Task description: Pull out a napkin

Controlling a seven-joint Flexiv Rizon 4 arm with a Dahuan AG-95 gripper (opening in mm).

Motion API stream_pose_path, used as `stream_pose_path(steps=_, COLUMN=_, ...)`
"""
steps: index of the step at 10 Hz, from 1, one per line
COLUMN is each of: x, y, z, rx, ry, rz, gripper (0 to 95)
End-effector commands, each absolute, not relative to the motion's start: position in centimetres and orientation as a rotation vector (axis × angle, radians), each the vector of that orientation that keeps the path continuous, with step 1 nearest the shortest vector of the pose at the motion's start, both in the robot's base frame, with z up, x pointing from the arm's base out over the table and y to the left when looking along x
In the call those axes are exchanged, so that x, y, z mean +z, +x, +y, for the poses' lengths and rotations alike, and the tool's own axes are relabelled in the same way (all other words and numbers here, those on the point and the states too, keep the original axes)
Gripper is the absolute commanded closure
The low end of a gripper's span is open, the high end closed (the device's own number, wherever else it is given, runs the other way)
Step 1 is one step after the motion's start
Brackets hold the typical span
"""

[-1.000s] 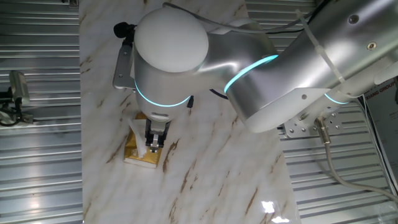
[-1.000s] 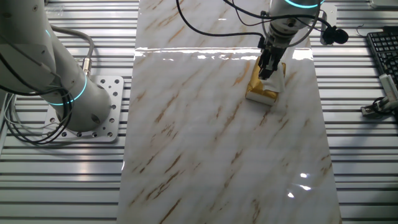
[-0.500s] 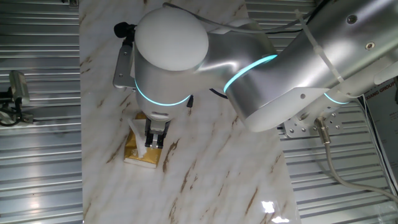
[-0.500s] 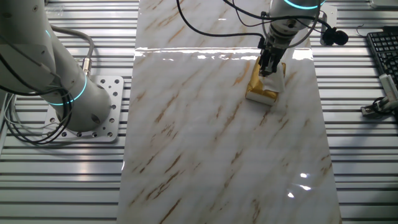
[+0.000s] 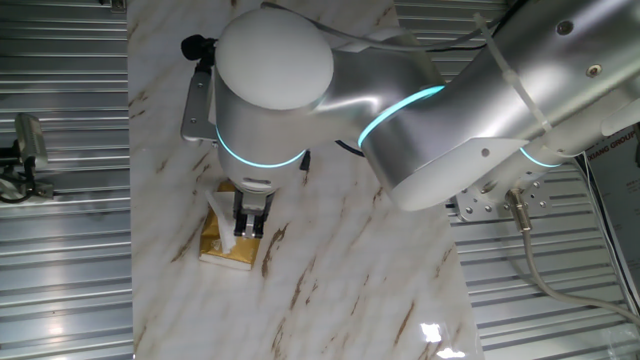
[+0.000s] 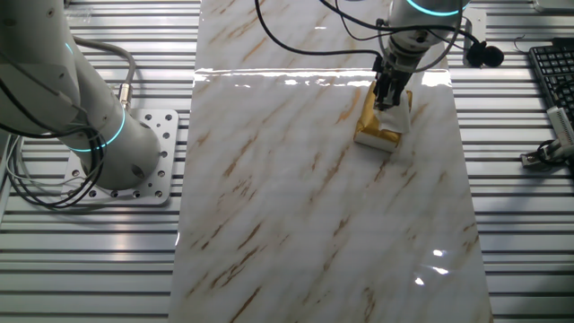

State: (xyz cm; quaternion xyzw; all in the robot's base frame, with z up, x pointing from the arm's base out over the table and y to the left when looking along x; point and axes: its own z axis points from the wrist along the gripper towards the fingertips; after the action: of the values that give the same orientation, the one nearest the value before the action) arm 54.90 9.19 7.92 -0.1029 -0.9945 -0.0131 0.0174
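A flat golden-yellow tissue pack (image 5: 224, 250) (image 6: 374, 131) lies on the marble table. A thin white napkin (image 5: 219, 216) (image 6: 401, 113) sticks up out of the pack and drapes along its side. My gripper (image 5: 249, 232) (image 6: 386, 101) stands straight over the pack with its black fingers close together. It seems to pinch the napkin just above the pack, though the exact contact is hard to make out.
The marble table (image 5: 330, 270) (image 6: 296, 224) is a narrow strip between ribbed metal surfaces. The arm's base (image 6: 134, 161) stands left of the table. A keyboard (image 6: 552, 72) and a black cable (image 6: 296, 36) lie at the far side.
The gripper has stayed at the same height above the pack; the arm has hardly moved. The pack has not moved.
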Motion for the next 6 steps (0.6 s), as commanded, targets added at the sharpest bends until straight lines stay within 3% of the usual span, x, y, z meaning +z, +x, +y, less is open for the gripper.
stream_pose_path(steps=1, x=7.96, y=54.84, z=9.22, rx=-0.042, ry=-0.290, rz=-3.093, gripper=76.0)
stream_pose_path(steps=2, x=7.97, y=54.84, z=9.25, rx=-0.042, ry=-0.266, rz=-3.094, gripper=76.0)
stream_pose_path(steps=3, x=7.97, y=54.84, z=9.25, rx=-0.061, ry=-0.270, rz=-3.091, gripper=95.0)
stream_pose_path(steps=6, x=7.98, y=54.82, z=9.28, rx=-0.202, ry=-0.243, rz=-3.072, gripper=95.0)
